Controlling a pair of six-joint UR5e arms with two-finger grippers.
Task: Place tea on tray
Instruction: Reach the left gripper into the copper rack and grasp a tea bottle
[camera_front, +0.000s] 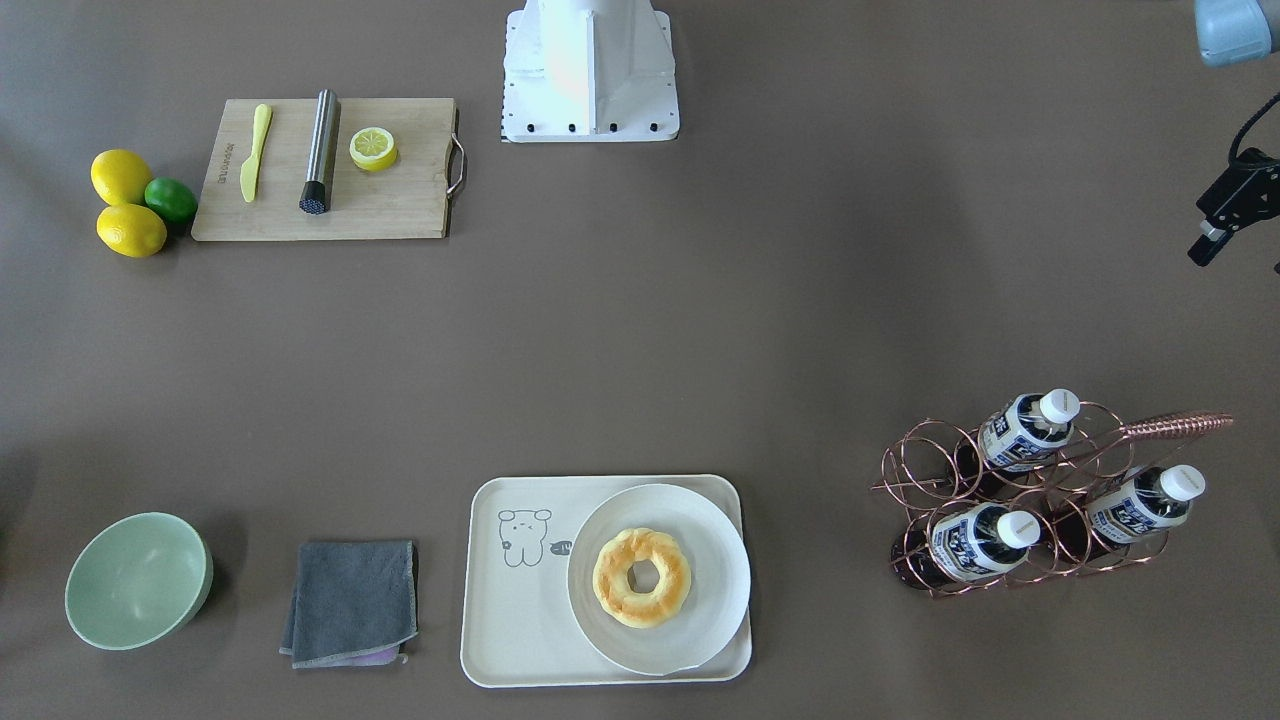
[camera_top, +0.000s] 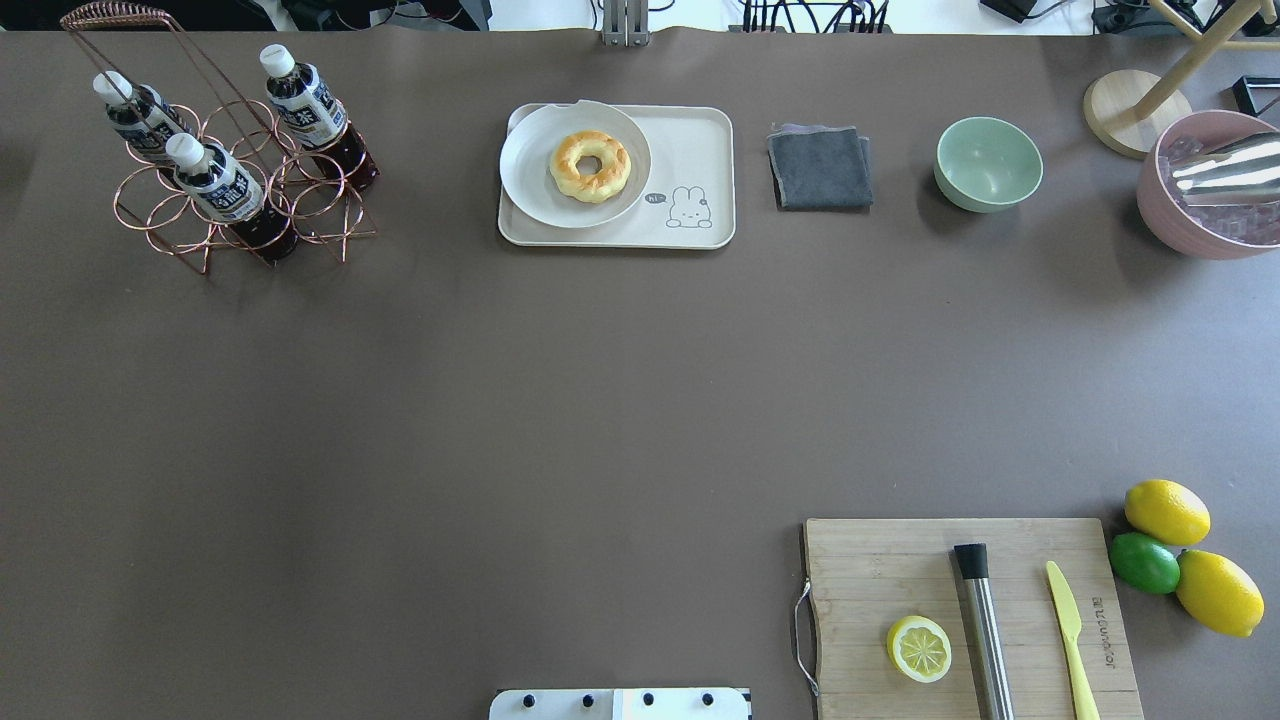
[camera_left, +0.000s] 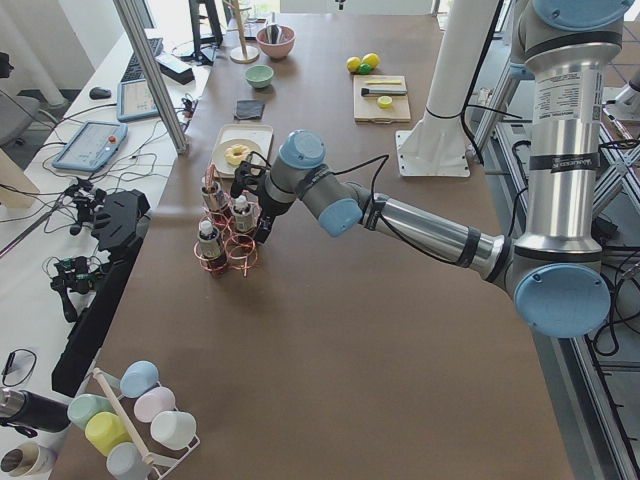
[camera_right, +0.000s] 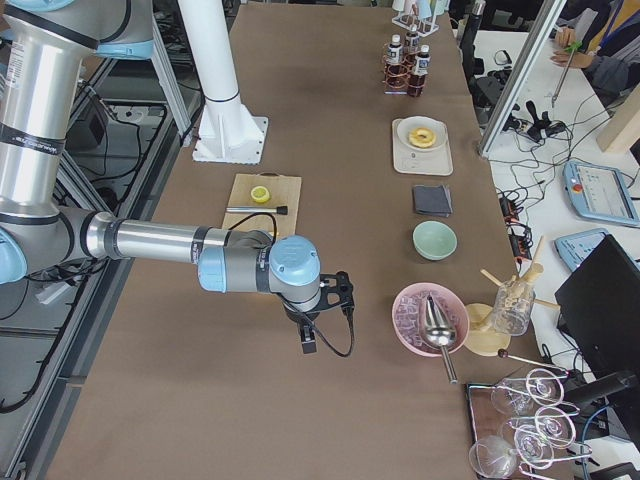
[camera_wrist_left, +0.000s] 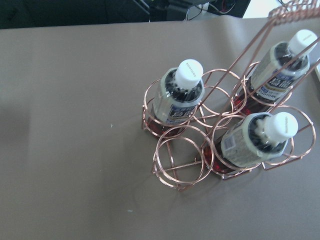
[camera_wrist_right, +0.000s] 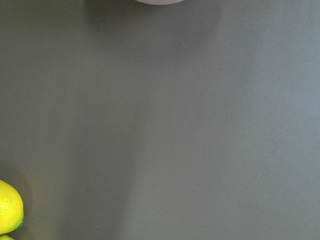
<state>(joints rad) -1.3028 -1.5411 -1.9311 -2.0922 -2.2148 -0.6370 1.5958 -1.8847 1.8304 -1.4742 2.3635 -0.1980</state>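
three small clear plastic bottles of dark tea (camera_wrist_left: 175, 100) are held in a copper wire rack (camera_front: 1180, 424), the cream-white rectangular tray (camera_front: 520, 620) well apart from it. light, rigid, slick; probably best gripped below the white cap (camera_wrist_left: 190, 70). left gripper (camera_left: 264, 230) and right gripper (camera_right: 308, 342) fingers: open.

I count three bottles (camera_front: 1025, 432), two whole lemons (camera_front: 121, 176), one lime (camera_front: 171, 199), one tray (camera_front: 520, 625), one plate (camera_front: 715, 620), two bowls (camera_top: 988, 165), and maybe two stacked cloths (camera_front: 350, 600).
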